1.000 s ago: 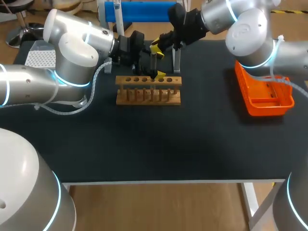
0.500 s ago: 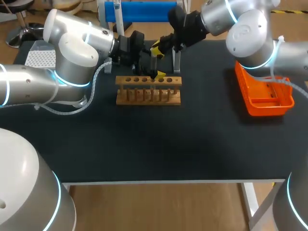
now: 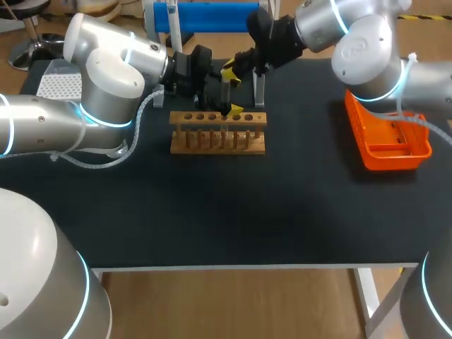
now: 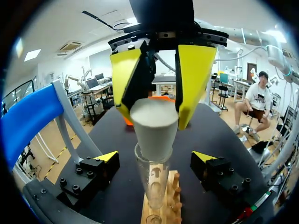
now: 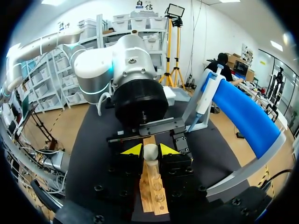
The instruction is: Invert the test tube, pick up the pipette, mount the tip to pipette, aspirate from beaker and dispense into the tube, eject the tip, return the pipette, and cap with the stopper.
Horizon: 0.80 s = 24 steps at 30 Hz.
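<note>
Capping step, both arms at the far middle of the table.

Right arm: comes in from the far right corner and reaches left past the middle, wrist angled down over the wooden rack. Right gripper is clamped on the white stopper, one yellow tip on each side. In the left wrist view the stopper's narrow end sits at the mouth of the test tube. I cannot tell how deep it is seated.

Left arm: comes in from the left, elbow raised, wrist level and pointing right toward the rack. Left gripper is released. Its two fingers stand apart with the tube between them, and a gap shows on each side, so neither finger touches the glass.

Test tube: upright, mouth up, standing in a hole of the rack toward its right half. It is directly under the right gripper and ahead of the left one.

Pipette: hanging on the blue stand at the far edge of the table, just behind the two grippers.

Orange basket: on the right side of the table, well apart from the rack, under my right arm's elbow.
</note>
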{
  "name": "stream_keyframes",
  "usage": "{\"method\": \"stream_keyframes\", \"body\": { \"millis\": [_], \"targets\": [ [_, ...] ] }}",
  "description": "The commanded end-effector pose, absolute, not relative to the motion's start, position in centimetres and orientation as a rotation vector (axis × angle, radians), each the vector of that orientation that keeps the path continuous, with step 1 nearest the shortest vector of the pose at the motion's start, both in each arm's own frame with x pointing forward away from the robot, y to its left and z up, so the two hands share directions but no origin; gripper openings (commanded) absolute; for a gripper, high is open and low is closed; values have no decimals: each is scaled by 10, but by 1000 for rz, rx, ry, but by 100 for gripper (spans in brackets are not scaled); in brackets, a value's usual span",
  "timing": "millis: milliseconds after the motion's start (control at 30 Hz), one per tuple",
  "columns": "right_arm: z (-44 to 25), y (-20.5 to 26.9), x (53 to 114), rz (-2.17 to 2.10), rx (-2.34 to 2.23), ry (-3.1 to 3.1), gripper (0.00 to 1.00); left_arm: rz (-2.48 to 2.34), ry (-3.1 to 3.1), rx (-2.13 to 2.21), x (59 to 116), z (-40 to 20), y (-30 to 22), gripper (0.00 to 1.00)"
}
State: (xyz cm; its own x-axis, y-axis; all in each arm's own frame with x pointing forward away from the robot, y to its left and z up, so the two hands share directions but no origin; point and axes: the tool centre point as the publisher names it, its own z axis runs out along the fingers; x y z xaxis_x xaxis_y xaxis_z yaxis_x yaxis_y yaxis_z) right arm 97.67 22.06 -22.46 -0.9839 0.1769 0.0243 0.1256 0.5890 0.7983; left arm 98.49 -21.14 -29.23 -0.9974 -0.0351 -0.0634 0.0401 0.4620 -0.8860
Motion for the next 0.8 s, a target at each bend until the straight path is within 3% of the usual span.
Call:
{"method": "stream_keyframes", "body": {
  "millis": [33,800],
  "targets": [
    [-227,219,974,1373,265,2749,0,-1597,2624,10,986,-293,-211,100],
    [-246,211,966,1414,238,2724,0,-1597,2624,10,986,-293,-211,100]
  ]
}}
